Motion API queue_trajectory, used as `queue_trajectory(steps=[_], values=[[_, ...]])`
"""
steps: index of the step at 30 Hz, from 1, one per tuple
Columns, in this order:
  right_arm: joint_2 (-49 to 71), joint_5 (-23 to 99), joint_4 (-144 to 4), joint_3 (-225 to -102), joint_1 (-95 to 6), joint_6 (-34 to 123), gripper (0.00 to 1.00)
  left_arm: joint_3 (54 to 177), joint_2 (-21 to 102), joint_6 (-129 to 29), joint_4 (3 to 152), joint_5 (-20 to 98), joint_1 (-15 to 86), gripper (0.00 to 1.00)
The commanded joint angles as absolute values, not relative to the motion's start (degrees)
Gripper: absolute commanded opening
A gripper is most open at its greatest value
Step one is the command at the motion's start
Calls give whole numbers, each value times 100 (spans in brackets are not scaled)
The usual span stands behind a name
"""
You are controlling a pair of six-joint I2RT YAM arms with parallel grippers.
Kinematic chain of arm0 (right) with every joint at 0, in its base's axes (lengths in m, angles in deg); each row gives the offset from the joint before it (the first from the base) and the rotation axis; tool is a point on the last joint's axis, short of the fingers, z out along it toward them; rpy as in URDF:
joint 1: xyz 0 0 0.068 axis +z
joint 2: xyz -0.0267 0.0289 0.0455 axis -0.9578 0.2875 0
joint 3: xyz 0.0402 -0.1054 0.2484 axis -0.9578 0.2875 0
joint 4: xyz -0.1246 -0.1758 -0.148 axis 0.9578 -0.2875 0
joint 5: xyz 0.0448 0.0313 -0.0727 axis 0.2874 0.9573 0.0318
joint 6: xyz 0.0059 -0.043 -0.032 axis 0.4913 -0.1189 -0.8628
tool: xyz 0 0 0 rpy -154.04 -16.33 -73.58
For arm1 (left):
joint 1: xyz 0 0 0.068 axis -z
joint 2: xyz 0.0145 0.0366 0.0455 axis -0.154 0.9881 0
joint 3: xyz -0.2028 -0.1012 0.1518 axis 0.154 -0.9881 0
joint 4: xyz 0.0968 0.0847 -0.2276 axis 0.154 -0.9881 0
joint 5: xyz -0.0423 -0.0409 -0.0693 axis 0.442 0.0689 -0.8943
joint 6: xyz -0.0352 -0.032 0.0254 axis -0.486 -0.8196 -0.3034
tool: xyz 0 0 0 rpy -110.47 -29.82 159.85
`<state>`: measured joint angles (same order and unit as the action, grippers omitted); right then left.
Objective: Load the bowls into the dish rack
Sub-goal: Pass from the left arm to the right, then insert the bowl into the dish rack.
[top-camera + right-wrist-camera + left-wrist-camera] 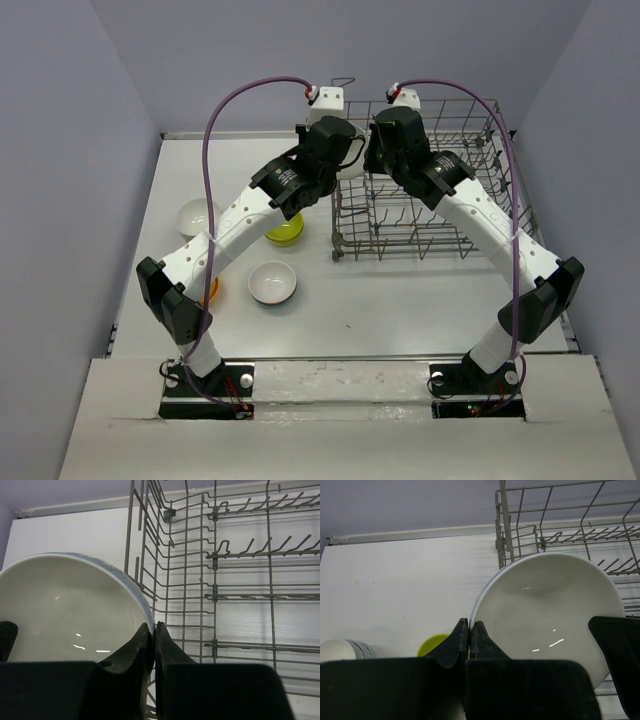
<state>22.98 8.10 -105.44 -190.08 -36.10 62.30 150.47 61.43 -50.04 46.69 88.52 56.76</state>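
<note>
Overhead, the top external view shows one dish rack (430,190) at the far right of the table (400,300). Bowls rest on the table to its left: a far stack of white bowls (197,215), a near white bowl (272,282), one lime bowl (284,231) and one orange bowl (211,291), which is partly hidden under the left arm (250,210). The left arm and right arm (470,200) meet at the rack's left side.

Left wrist view: the left gripper (470,627) is pinched closed on the rim of another bowl (545,605), white inside and raised off the table in front of the rack's corner.

Right wrist view: the right gripper (152,630) is clamped on the opposite rim of the same bowl, which is held up over the rack's left edge. Contact with the wire cannot be determined.
</note>
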Motion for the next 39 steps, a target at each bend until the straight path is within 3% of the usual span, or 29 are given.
queue_trajectory(steps=[1,5,6,10,14,15,17,23,28,35,39], values=[[2216,738,-10384,-19080,-3576,6202,1,15010,5692,-5049,5242,9072,5694,0],[2129,668,-10384,-19115,-3576,6176,1,15010,5683,-5057,5277,9029,5694,2],[2076,632,-10384,-19124,-3576,6158,1,15019,5683,-5066,5286,9028,5694,18],[1883,351,-10402,-19177,-3576,6044,1,15037,5622,-5031,5365,8932,5694,34],[1733,35,-10481,-19238,-3576,5912,1,15081,5499,-4987,5444,8721,5694,65],[1707,-18,-10490,-19256,-3576,5877,1,15098,5473,-4961,5470,8677,5694,78],[1628,-255,-10516,-19247,-3576,5781,1,15159,5359,-4899,5444,8598,5694,90],[1531,-1728,-10525,-19274,-3576,5175,1,14871,4384,-4899,5444,8431,5694,95],[1584,-3127,-10254,-19099,-4023,4333,1,13571,3059,-5136,5585,7966,5694,97],[1320,-3621,-8848,-18036,-5377,3189,1,11944,1870,-5303,5532,7789,5685,99],[1232,-3675,-7137,-16974,-5948,1853,1,11172,1667,-5435,5619,7701,5676,99]])
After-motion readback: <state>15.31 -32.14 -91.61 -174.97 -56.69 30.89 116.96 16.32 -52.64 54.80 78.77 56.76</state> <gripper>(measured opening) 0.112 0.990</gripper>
